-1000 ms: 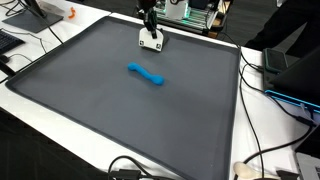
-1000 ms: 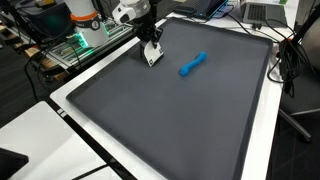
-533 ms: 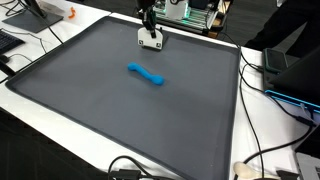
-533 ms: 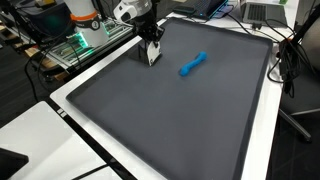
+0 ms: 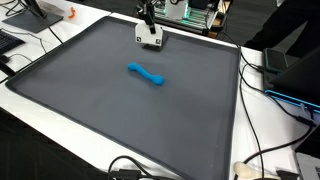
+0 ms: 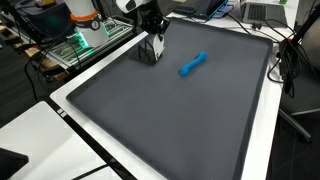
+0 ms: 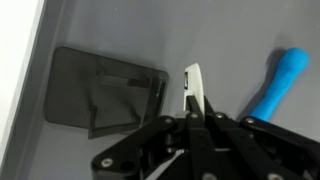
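Note:
My gripper point(image 5: 149, 27) hangs over the far edge of the dark grey mat point(image 5: 120, 120), shut on a small white flat object point(image 5: 150, 39) with dark marks, held just off the mat. In the other exterior view the gripper point(image 6: 152, 34) holds the white object point(image 6: 153, 48) upright. From the wrist the white object point(image 7: 193, 88) shows edge-on, rising between the shut fingers of the gripper point(image 7: 192, 112), a flat black stand on the mat to the left. A blue elongated toy point(image 5: 147, 75) point(image 6: 193, 64) point(image 7: 277, 85) lies flat on the mat, apart from the gripper.
The mat lies on a white table point(image 5: 270, 130) and has a raised rim. Cables point(image 5: 130, 168) and a dark device point(image 5: 275, 60) lie round it. Electronics point(image 5: 195, 14) stand behind the arm, a small orange item point(image 5: 70, 14) at the far corner, and a laptop point(image 6: 262, 12) past the mat.
The jaws have shut on the white object. The gripper has risen a little with it, lifting it off the black stand. The blue toy has not moved.

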